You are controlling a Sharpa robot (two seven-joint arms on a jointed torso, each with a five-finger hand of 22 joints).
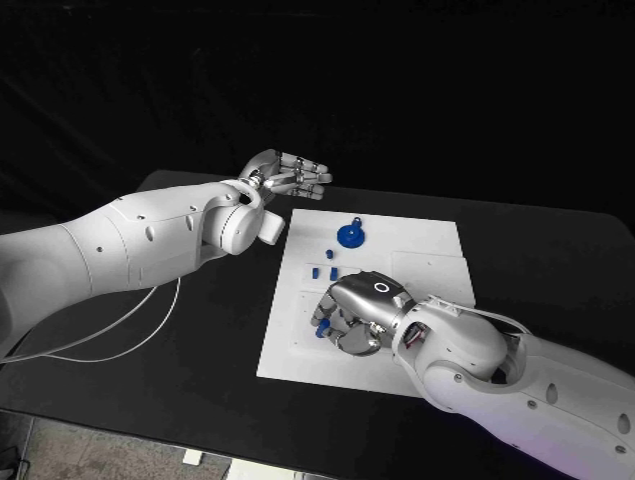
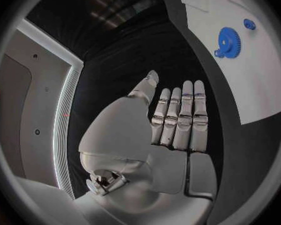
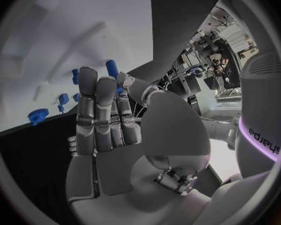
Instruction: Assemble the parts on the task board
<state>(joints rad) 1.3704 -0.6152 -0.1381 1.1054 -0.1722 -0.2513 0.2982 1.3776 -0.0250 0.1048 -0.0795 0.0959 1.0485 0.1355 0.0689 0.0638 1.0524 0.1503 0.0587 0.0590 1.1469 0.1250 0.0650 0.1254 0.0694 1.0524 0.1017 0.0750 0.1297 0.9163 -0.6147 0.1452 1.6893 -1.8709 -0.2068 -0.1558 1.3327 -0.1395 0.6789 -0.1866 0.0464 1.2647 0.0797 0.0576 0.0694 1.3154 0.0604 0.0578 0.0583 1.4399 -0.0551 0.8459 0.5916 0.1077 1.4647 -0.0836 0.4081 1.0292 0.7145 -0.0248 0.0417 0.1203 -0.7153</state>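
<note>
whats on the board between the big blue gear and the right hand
A few small blue parts lie on the task board between the blue gear and the right hand, seen in the head view.

Lab: black-draped table, cluttered equipment benches.

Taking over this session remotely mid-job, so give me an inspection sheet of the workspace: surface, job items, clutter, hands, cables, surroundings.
Surface: black table, with the white task board in the middle.
Job's things: blue gear on the board's far part; small blue parts in a row nearer the robot.
Clutter: nothing seen.
Hands: left hand off the board beyond its far corner, fingers straight, holding nothing; right hand over the board's near part, fingers curled around a blue part; whether it is gripped cannot be told.
Cables: white cable looping on the table beneath the left arm.
Surroundings: dark backdrop behind the table.
</note>
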